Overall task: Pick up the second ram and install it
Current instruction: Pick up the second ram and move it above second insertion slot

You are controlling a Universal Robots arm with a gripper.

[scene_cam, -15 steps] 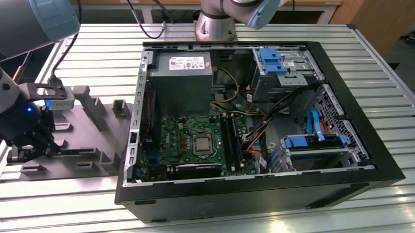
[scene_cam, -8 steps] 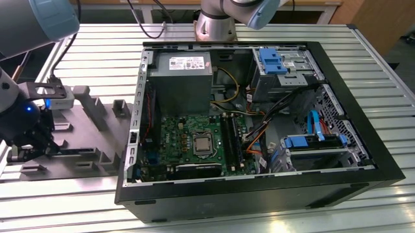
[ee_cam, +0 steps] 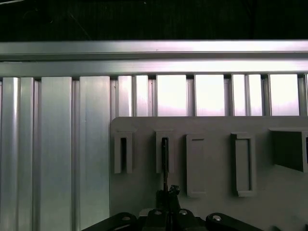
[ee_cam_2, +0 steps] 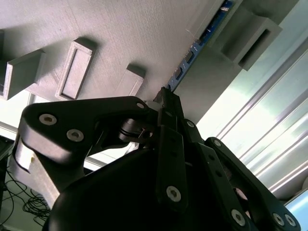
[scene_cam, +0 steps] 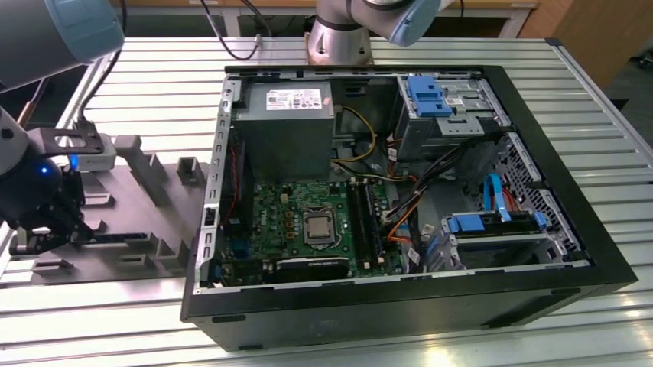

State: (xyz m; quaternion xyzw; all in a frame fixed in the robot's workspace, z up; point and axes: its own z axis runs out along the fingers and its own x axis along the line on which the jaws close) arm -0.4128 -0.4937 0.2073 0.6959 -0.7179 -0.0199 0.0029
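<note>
While the slatted metal table (scene_cam: 153, 69) carried the open computer case (scene_cam: 408, 306) with its green board (scene_cam: 290, 210), the light grey holder plate (scene_cam: 143, 229) lay just beside the case, on the exterior view's left. Over that plate hung the gripper (ee_cam_2: 166, 96), its fingers drawn narrow onto the second ram (ee_cam_2: 195, 48), which stood on edge in a slotted upright (ee_cam: 158, 154).

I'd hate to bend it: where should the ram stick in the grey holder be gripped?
Pinch the ram stick across its two flat faces, coming down from above: it stands on edge in a slot of the grey holder, thin top edge facing up.
</note>
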